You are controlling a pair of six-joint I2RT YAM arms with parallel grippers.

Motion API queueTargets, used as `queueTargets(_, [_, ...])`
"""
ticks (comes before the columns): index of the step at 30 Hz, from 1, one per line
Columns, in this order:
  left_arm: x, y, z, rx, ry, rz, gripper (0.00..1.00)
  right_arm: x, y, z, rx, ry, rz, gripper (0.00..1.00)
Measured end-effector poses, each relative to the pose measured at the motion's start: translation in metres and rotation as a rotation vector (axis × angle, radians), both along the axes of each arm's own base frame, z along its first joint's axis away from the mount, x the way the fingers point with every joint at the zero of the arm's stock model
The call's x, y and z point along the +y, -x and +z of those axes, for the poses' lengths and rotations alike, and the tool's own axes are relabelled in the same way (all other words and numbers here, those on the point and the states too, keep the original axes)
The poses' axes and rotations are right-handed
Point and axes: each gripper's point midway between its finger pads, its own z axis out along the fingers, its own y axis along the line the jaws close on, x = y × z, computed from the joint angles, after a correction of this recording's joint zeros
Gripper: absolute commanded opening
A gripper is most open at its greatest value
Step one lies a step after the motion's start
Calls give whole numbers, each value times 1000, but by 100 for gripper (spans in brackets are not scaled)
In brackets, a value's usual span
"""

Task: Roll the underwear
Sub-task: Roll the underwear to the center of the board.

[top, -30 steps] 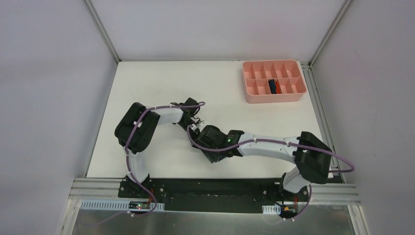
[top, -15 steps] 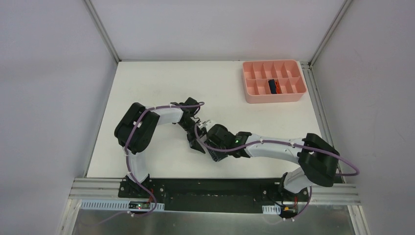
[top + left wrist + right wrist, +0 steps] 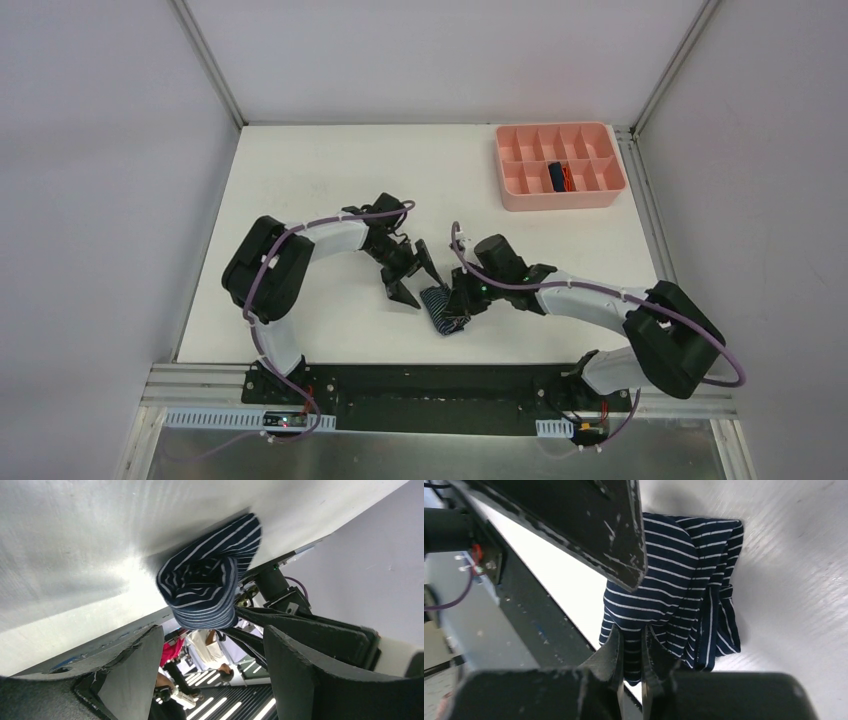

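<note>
1. From where I stand, the striped underwear (image 3: 445, 311) lies on the counter (image 3: 300, 180) near its front edge, between the two arms. It is bunched into a loose roll with one end open.
2. The right pincer (image 3: 634, 642) is clamped on a fold at the near edge of the cloth. I would keep that grip low and steady, because lifting would probably let the turns slacken.
3. The left pincer (image 3: 415, 278) stands with its jaws apart just beside the roll and touches nothing. I think it should come down over the loose end and pin it before any more turning.
4. The turn should go slowly, with the cloth kept against the counter so the layers stay tight and the stripes wind evenly.
5. The soft fabric will likely spring open if both pincers let go together, so one should hold until the other has the bundle.
6. The navy underwear (image 3: 558, 177) sits rolled in a compartment of the pink tray (image 3: 520, 203), well apart, at the far right corner.
</note>
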Motion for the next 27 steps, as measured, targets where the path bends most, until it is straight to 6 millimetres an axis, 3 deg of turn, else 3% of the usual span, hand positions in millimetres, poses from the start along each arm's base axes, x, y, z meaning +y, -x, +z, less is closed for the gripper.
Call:
queueTargets(5, [-2,-1,6,-16,23,0,71,-2,4,4,119,-114,-25,0])
queueTargets(14, [6,18,-8,29,18,-25,69,-11,0,-1,293,-254,-96,0])
queueTargets(18, [2,18,-12,19,25,-37,61,-9,2,1,329,-278,-92,0])
queueTargets(21, [-2,19,-19,20,25,-46,45,-8,3,0,349,-287,-89,2])
queueTargets(22, [-4,19,-21,19,24,-51,33,-8,4,0,354,-287,-91,6])
queueTargets(25, [-10,18,-22,2,39,-63,12,-8,5,-2,367,-286,-96,29])
queueTargets(27, [-12,18,-22,-5,44,-70,2,-9,6,-3,375,-278,-103,37])
